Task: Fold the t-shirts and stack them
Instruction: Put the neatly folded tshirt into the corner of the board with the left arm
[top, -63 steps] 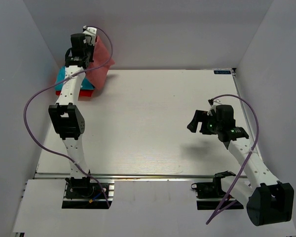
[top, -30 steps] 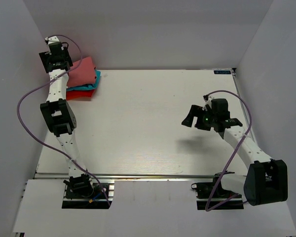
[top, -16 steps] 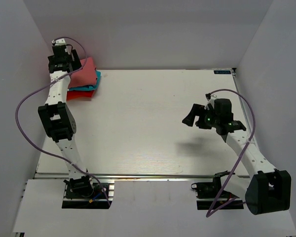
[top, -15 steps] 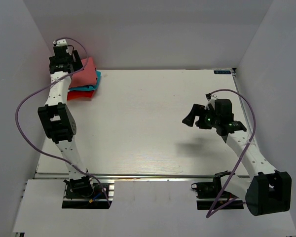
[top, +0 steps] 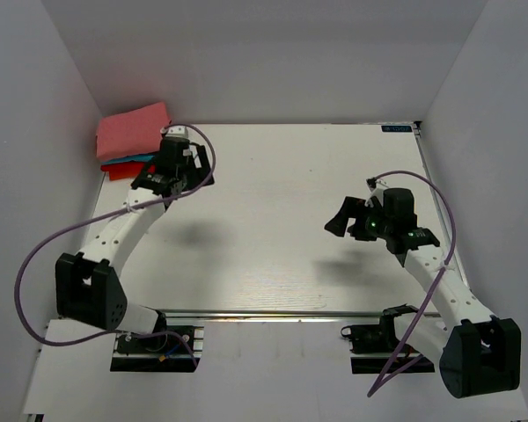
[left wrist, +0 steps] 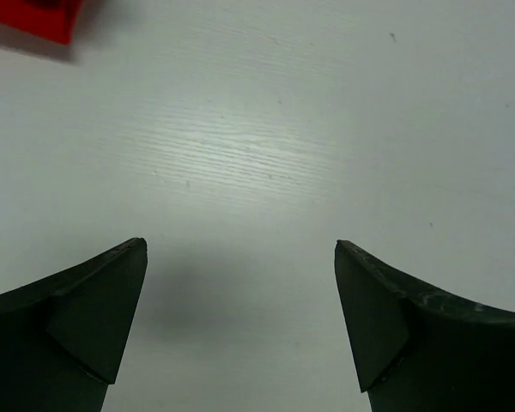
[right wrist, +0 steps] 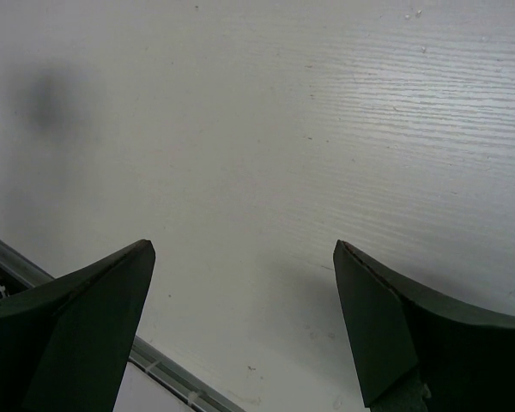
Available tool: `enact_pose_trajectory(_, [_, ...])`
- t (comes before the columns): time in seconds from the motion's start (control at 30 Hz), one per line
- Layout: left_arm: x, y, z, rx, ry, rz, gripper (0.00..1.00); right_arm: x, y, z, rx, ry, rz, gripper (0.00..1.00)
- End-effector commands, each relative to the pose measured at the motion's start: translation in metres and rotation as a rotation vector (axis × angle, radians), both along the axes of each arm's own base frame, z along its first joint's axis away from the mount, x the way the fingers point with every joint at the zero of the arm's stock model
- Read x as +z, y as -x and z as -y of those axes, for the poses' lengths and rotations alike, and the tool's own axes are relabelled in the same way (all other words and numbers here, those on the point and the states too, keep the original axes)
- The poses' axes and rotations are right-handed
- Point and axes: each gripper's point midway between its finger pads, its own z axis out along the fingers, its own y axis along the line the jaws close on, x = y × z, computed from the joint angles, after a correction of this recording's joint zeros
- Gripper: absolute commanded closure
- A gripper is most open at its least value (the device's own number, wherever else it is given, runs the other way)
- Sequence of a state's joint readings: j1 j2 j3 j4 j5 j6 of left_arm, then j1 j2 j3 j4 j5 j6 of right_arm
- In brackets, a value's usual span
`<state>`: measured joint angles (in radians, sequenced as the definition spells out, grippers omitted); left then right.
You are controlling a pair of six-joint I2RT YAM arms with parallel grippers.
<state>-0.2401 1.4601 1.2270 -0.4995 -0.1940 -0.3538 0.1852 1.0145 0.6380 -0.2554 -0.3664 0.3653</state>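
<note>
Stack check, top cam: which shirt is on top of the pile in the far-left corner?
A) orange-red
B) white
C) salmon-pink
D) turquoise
C: the salmon-pink t-shirt lies on top, with edges of the turquoise one and the orange-red one showing beneath it.

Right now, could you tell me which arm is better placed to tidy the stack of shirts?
Left. The left gripper, open and empty, hangs just beside the stack in the far-left corner. The right gripper, also open, hovers over the right side of the table, well away from it.
</note>
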Motion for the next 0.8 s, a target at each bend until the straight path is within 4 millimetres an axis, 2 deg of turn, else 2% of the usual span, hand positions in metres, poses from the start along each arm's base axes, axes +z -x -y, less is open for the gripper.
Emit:
enact_pose_trajectory(0.0, [0.003, 0.026, 0.020, 0.044, 0.017, 0.024, 0.00, 0.007, -0.005, 0.002, -0.018, 0.004, 0.050, 0.10])
enact_pose_trajectory(0.03, [0.001, 0.032, 0.029, 0.033, 0.024, 0.024, 0.00, 0.005, -0.005, 0.005, -0.032, 0.014, 0.048, 0.10])
enact_pose_trajectory(0.07, [-0.014, 0.042, 0.038, 0.007, 0.017, -0.010, 0.00, 0.004, -0.005, 0.007, -0.039, 0.020, 0.046, 0.10])
enact_pose_trajectory(0.1, [-0.016, 0.053, 0.057, -0.029, 0.014, -0.009, 0.00, -0.001, -0.005, 0.008, -0.046, 0.028, 0.037, 0.10])
enact_pose_trajectory(0.13, [-0.022, 0.059, 0.066, -0.051, 0.016, -0.022, 0.00, -0.001, -0.005, 0.008, -0.047, 0.025, 0.037, 0.10])
enact_pose_trajectory(0.2, [-0.027, 0.071, 0.077, -0.053, -0.018, -0.026, 0.00, -0.005, -0.002, 0.006, -0.036, 0.017, 0.028, 0.10])
enact_pose_trajectory(0.23, [-0.032, 0.079, 0.075, -0.049, -0.047, -0.052, 0.00, -0.007, -0.001, 0.007, -0.037, 0.019, 0.025, 0.10])
enact_pose_trajectory(0.27, [-0.024, 0.078, 0.073, -0.031, -0.076, -0.033, 0.00, -0.009, -0.001, 0.008, -0.048, 0.018, 0.020, 0.10])
enact_pose_trajectory(0.33, [-0.025, 0.089, 0.080, -0.043, -0.107, -0.058, 0.00, -0.015, 0.000, 0.010, -0.061, 0.025, 0.006, 0.10])
enact_pose_trajectory(0.4, [-0.021, 0.091, 0.089, -0.057, -0.102, -0.044, 0.00, -0.017, -0.001, 0.012, -0.079, 0.030, 0.001, 0.10])
enact_pose_trajectory(0.43, [-0.028, 0.098, 0.093, -0.078, -0.114, -0.057, 0.00, -0.020, 0.000, 0.013, -0.087, 0.030, -0.010, 0.10])
enact_pose_trajectory(0.47, [-0.019, 0.094, 0.096, -0.077, -0.087, -0.023, 0.00, -0.021, 0.000, 0.013, -0.091, 0.031, -0.010, 0.10])
enact_pose_trajectory(0.7, [-0.031, 0.101, 0.119, -0.143, -0.119, -0.039, 0.00, -0.035, 0.005, 0.014, -0.119, 0.014, -0.032, 0.10])
enact_pose_trajectory(0.77, [-0.021, 0.100, 0.123, -0.147, -0.104, -0.010, 0.00, -0.034, 0.004, 0.014, -0.127, 0.008, -0.017, 0.10])
